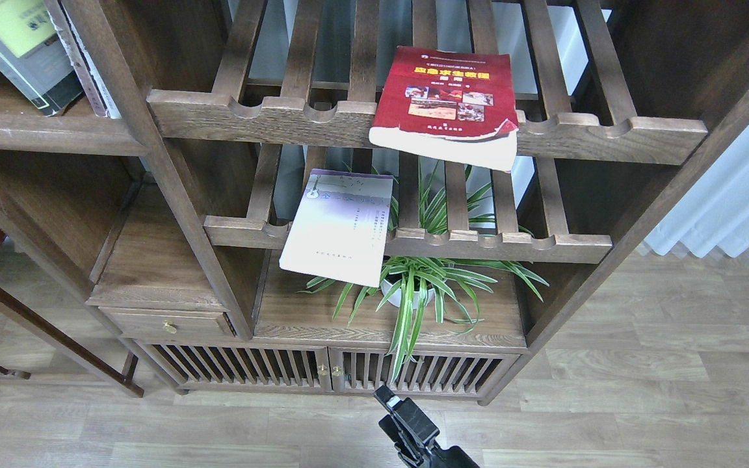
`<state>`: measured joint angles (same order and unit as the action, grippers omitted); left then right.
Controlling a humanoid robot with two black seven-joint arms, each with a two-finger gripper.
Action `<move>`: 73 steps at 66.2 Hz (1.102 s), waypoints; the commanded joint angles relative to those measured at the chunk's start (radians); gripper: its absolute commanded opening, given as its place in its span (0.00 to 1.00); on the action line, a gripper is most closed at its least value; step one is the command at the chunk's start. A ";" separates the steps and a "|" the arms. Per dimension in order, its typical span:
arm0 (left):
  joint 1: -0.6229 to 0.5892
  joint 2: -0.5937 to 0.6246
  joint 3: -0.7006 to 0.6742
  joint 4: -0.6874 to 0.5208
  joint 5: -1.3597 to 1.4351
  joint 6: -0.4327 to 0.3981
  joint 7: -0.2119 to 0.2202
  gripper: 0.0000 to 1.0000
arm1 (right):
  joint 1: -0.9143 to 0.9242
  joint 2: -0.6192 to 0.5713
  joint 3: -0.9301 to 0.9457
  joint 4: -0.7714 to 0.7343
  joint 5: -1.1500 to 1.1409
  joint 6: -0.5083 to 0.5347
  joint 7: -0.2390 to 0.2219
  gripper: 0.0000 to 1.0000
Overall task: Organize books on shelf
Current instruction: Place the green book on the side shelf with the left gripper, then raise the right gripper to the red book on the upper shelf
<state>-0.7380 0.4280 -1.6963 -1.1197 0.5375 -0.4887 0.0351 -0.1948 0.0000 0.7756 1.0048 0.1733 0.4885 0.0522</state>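
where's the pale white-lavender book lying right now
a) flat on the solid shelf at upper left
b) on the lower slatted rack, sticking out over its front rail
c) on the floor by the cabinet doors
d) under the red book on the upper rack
b: the pale white-lavender book rests on the lower slatted rack, its near end overhanging the front rail above the potted plant, while the red book lies alone on the rack above.

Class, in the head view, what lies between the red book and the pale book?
The head view shows the red book on the upper slatted rack, the pale book below; between them, slats and spider plant leaves.
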 commanded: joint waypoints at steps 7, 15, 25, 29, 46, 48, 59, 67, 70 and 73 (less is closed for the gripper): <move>0.138 0.008 -0.069 -0.117 -0.019 0.000 0.019 0.46 | 0.000 0.000 0.010 0.000 0.005 0.000 0.000 0.97; 0.233 0.043 -0.092 -0.166 -0.071 0.000 0.023 0.48 | 0.000 0.000 0.010 0.000 0.017 0.000 0.012 0.97; 0.382 0.067 -0.161 -0.203 -0.151 0.000 0.025 0.59 | 0.003 0.000 0.011 0.005 0.028 0.000 0.034 0.96; 0.417 0.067 -0.170 -0.206 -0.162 0.000 0.025 0.63 | 0.005 0.000 0.010 0.008 0.029 0.000 0.040 0.97; 0.588 0.055 -0.154 -0.210 -0.238 0.000 0.023 0.79 | 0.012 0.000 0.056 0.044 0.037 0.000 0.066 0.97; 0.604 0.054 -0.151 -0.210 -0.245 0.000 0.023 0.79 | 0.012 0.000 0.062 0.050 0.038 0.000 0.066 0.96; 0.677 0.020 -0.131 -0.209 -0.255 0.000 0.023 0.90 | 0.012 0.000 0.074 0.077 0.041 0.000 0.069 0.97; 0.729 -0.002 -0.109 -0.207 -0.255 0.000 0.023 0.99 | 0.014 0.000 0.076 0.098 0.045 0.000 0.077 0.97; 0.752 -0.014 -0.094 -0.195 -0.255 0.000 0.023 0.99 | 0.011 0.000 0.088 0.132 0.045 0.000 0.081 0.96; 0.759 -0.015 -0.089 -0.193 -0.255 0.000 0.023 0.99 | 0.006 0.000 0.105 0.155 0.045 0.000 0.081 0.96</move>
<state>-0.0110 0.4261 -1.8037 -1.3256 0.2823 -0.4887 0.0582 -0.1815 0.0000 0.8525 1.1065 0.2174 0.4888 0.1295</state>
